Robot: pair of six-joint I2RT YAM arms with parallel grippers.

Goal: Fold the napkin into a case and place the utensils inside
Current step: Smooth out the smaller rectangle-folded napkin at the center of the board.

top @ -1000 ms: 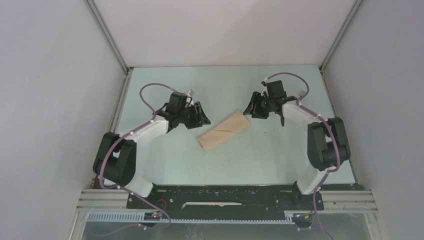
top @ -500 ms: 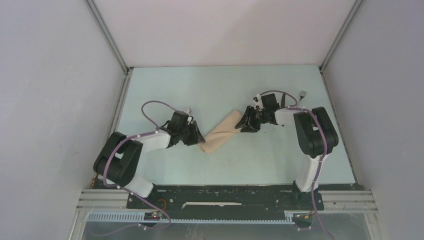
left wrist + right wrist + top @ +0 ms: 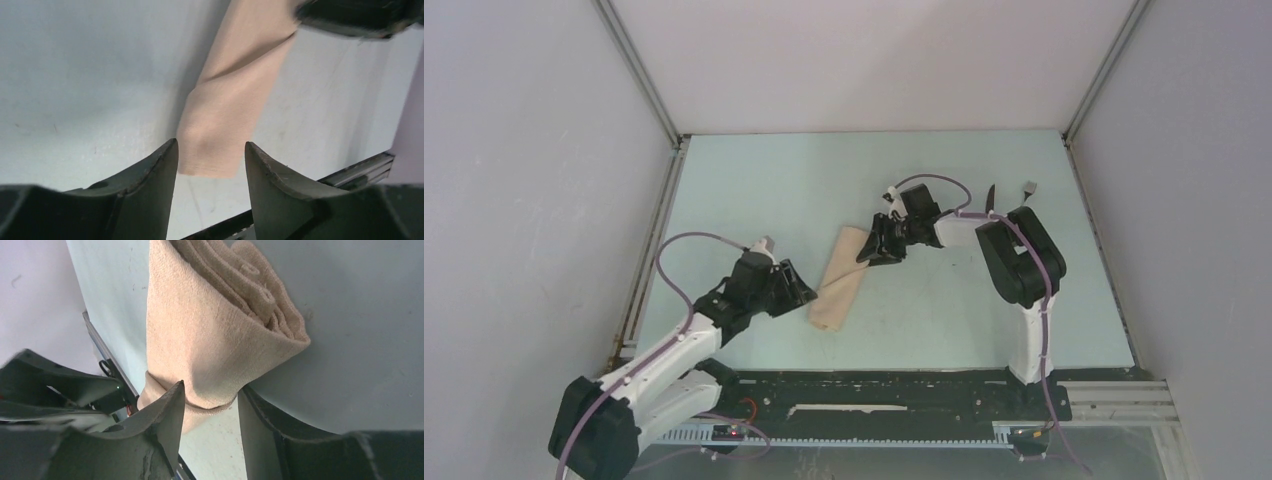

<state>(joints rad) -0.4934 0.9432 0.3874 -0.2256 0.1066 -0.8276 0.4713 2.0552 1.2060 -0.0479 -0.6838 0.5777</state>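
Left arm (image 3: 664, 350): stretched low from the lower left of the overhead view toward the centre, forearm nearly flat over the bench (image 3: 754, 190). Left pincer (image 3: 802, 290) points up and right at the lower end of the case (image 3: 837, 285), just beside it. Wrist view: its fingers (image 3: 150, 190) stand apart. The cloth's near end shows in the gap, with bare bench visible between them below that end. Contact with the cloth: cannot tell.

Right arm (image 3: 1016, 262): rises from the lower right, elbow bent sharply, forearm reaching left. Right pincer (image 3: 876, 248) sits at the case's upper end. Wrist view: fingers (image 3: 160, 435) parted, a folded edge of cloth lying between the tips. Clamped or merely straddling: cannot tell.

Case: narrow beige-tan oblong at centre frame, tilted from lower left to upper right, lying on the bench between the two pincers. One end shows stacked folds. Utensils still outside the cloth.
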